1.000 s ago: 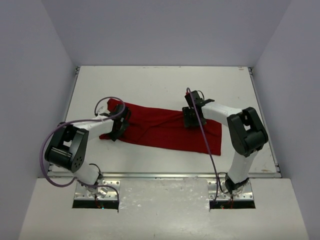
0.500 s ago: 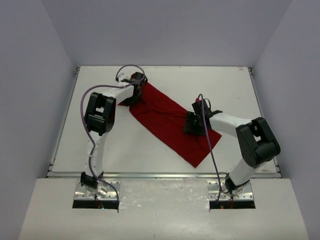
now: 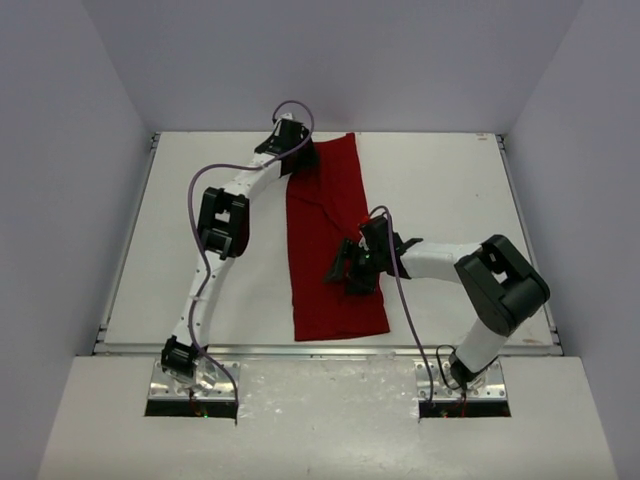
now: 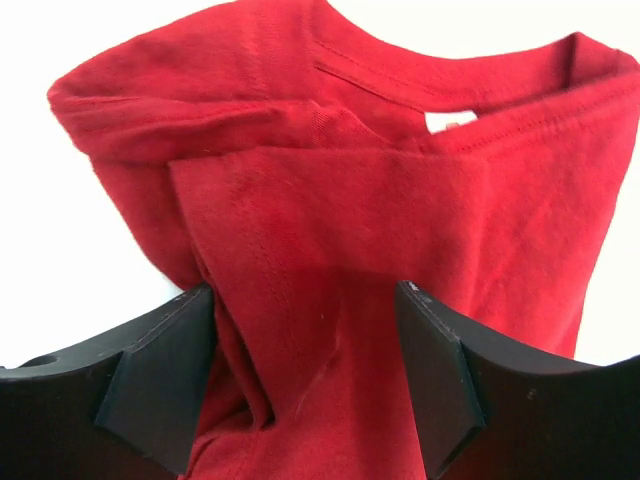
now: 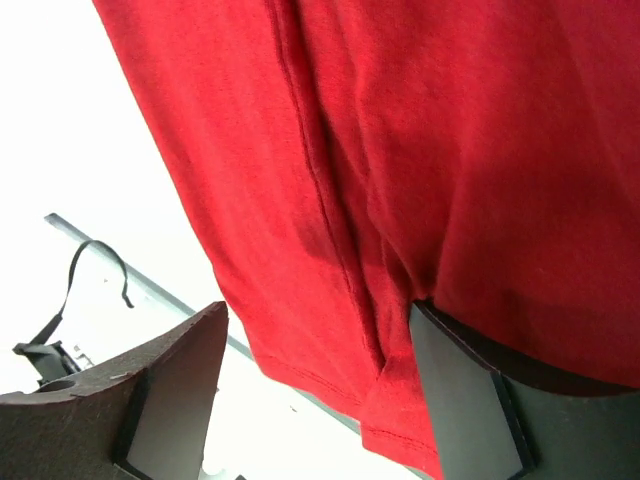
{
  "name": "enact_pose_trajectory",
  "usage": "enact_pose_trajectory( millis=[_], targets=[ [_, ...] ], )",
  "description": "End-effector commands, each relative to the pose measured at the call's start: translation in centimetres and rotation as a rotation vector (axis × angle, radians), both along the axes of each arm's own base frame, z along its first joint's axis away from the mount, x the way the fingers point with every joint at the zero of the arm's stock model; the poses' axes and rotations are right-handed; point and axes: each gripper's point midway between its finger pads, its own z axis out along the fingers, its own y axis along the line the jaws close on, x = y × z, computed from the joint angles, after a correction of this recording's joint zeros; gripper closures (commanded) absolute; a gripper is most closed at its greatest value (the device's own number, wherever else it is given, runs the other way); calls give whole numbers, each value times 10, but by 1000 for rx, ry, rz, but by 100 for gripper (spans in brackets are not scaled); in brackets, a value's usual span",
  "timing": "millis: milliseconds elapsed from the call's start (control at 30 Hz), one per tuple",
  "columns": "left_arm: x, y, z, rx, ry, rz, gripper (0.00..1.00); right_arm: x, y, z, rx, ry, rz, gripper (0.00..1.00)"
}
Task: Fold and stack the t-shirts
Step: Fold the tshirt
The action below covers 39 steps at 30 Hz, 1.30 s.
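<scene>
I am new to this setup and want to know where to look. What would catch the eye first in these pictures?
First comes the deep-red t-shirt, lying as a long strip from the far edge of the white table toward the near edge. Next comes the left pincer, on a far-stretched arm at the shirt's far left corner. The right pincer is over the strip's nearer half.

The left arm (image 3: 222, 222) reaches far forward, almost straight. The left gripper (image 3: 298, 152) sits low and points away, fingers (image 4: 160, 380) apart. The right arm (image 3: 500, 285) bends at the elbow and stretches leftward. The right gripper (image 3: 348, 268) is low, fingers (image 5: 170, 390) spread wide.
</scene>
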Motion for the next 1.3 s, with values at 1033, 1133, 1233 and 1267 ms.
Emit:
enact_pose_trajectory(
  millis=[1033, 1133, 1233, 1267],
  targets=[
    [-424, -6, 26, -214, 171, -29, 24, -34, -107, 37, -94, -198, 149, 26],
    [-452, -11, 8, -215, 235, -58, 29, -53, -105, 25, -45, -165, 145, 28],
    [-474, -21, -4, -225, 281, -100, 30, -71, -110, 10, -49, -128, 138, 30],
    [-479, -23, -11, -222, 298, -101, 31, -78, -112, 3, -46, -120, 136, 31]
  ],
)
